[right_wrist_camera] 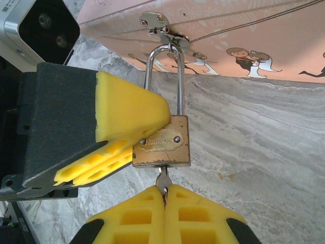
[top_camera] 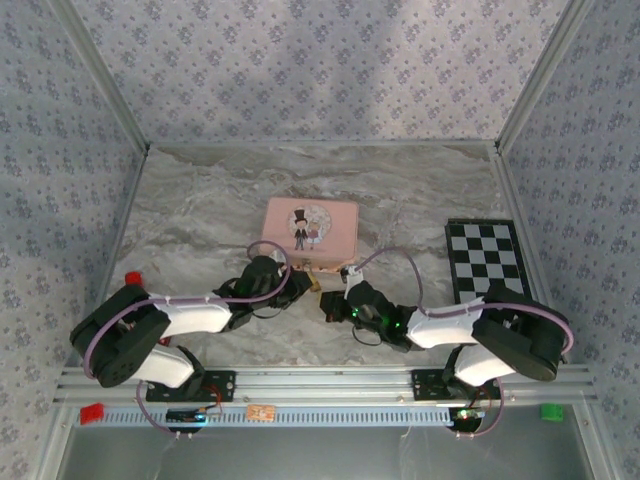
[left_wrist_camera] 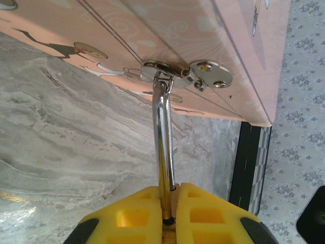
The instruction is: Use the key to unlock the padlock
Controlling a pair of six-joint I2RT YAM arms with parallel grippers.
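Grey marbled desk (top_camera: pixel 200 220), floral walls (top_camera: pixel 300 60). One pink tin (top_camera: pixel 310 228), one padlock (right_wrist_camera: pixel 161 142) on its hasp (right_wrist_camera: pixel 165 31) — left pincer (left_wrist_camera: pixel 169 208) clamped on it — one key (right_wrist_camera: pixel 162 182) in its keyhole, clamped by right pincer (right_wrist_camera: pixel 165 197).

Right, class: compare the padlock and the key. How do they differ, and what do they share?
Colour: the padlock has a brass-gold body; the key is silvery. Size: the padlock dwarfs the key. Pose: the padlock hangs from the pink tin; the key pokes into the padlock's underside. Shared: both are metal and gripped, the padlock by the left gripper, the key by the right gripper.
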